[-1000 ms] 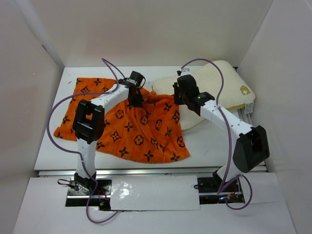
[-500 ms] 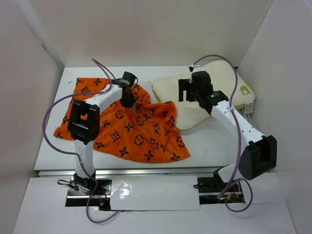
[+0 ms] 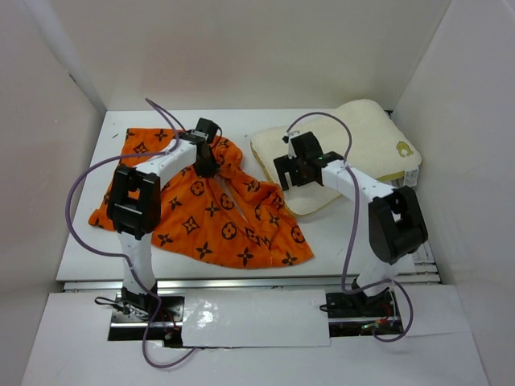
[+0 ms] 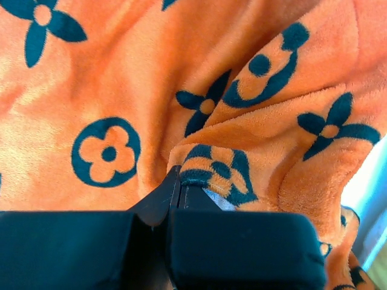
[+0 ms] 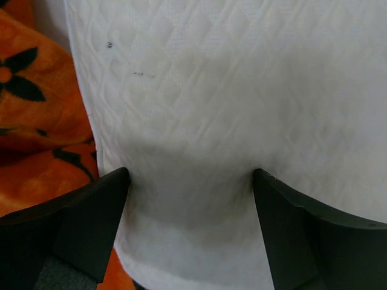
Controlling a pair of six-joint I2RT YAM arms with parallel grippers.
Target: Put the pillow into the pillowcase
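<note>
**Pillow outside the pillowcase, one pair of fingers on each**

The pillowcase (image 3: 217, 225) lies crumpled over the left and middle of the desk (image 3: 338, 241), its orange cloth and dark flower motifs spread from the far left corner down toward the near edge. The left fingers (image 3: 205, 158) sit near its middle, pressed fully together on a small raised fold of the cloth. The left wrist view shows that fold pinched right at the tips, with the fabric rising in a ridge toward them.

The pillow (image 3: 354, 137) rests on the far right part of the desk, close to the right wall (image 3: 459, 121) and wholly outside the pillowcase. It is cream-white and quilted, with a small yellow-green mark (image 3: 402, 149) near its right end. Its near left corner reaches the right edge of the orange cloth; whether it overlaps the cloth there cannot be told.

The right fingers (image 3: 283, 175) are spread wide over that left end of the pillow. In the right wrist view the white quilted surface fills the gap between the two tips, which stand at the pillow's surface without gripping it, and orange cloth shows just to the left
</note>
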